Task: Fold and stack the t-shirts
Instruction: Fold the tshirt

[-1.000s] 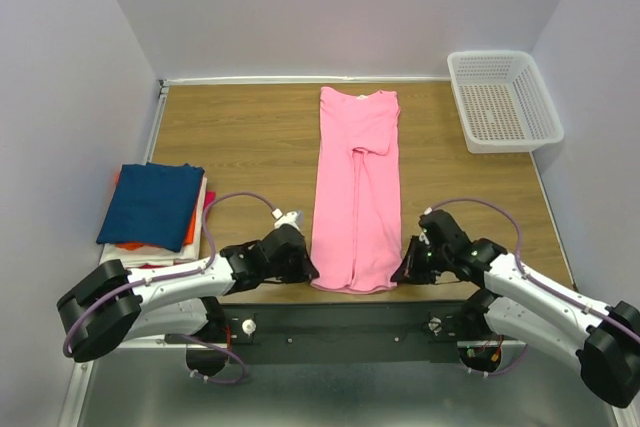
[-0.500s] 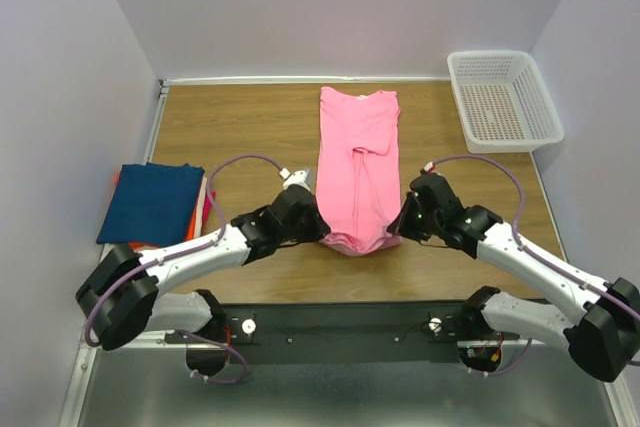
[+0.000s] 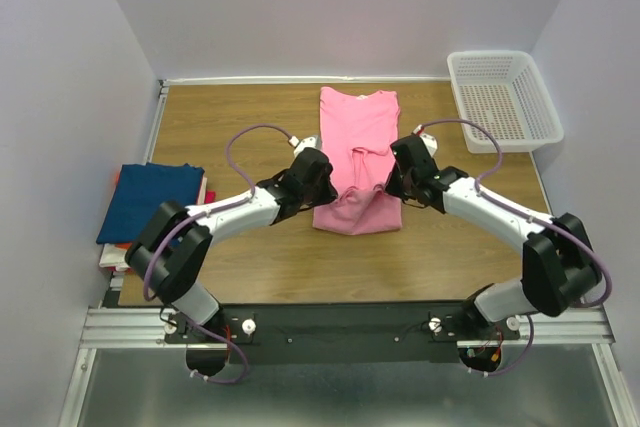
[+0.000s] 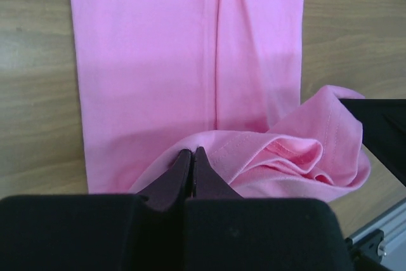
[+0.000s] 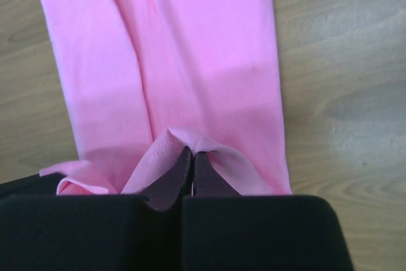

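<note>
The bright pink t-shirt [image 3: 358, 127] lies lengthwise on the table, folded to a narrow strip, its near end lifted and doubled back over its middle. My left gripper [image 3: 322, 187] is shut on the hem's left corner [image 4: 190, 150]. My right gripper [image 3: 393, 185] is shut on the hem's right corner [image 5: 190, 147]. The lifted hem sags in loose folds [image 4: 304, 157] between the two grippers. More folded t-shirts, dark blue [image 3: 150, 202] on top with red and orange edges beneath, are stacked at the table's left edge.
A white mesh basket [image 3: 503, 99] stands at the far right corner. Bare wooden table [image 3: 240, 127] lies on both sides of the pink shirt. A metal rail [image 3: 340, 322] with the arm bases runs along the near edge.
Both grippers have carried the pink shirt's near hem from the table's front edge toward the far side, folding the lower half over the middle.
</note>
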You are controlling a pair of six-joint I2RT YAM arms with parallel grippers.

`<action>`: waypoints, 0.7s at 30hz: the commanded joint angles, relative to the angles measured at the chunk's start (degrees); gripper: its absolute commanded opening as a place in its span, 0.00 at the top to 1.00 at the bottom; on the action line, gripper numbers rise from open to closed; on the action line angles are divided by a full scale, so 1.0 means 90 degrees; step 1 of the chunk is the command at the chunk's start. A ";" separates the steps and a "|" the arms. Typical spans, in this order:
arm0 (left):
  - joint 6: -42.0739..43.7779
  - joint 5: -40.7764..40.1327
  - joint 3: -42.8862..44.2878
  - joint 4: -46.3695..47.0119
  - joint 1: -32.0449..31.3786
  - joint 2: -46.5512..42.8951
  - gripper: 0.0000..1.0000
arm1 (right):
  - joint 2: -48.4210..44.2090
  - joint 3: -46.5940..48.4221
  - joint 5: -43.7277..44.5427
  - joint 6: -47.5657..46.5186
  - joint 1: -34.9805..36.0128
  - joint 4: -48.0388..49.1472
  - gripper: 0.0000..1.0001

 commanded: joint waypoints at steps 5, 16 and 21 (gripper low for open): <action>0.0294 -0.0319 0.1077 0.0003 0.0391 0.1168 1.00 | 0.0997 0.0695 -0.0054 -0.0531 -0.0597 0.0740 1.00; 0.0421 -0.0427 0.2045 -0.0261 0.0850 0.2144 1.00 | 0.2257 0.1623 -0.0571 -0.0707 -0.0939 0.0965 1.00; 0.0684 -0.0339 0.2425 -0.0310 0.1065 0.2408 1.00 | 0.2619 0.1867 -0.0718 -0.0698 -0.1056 0.1004 0.99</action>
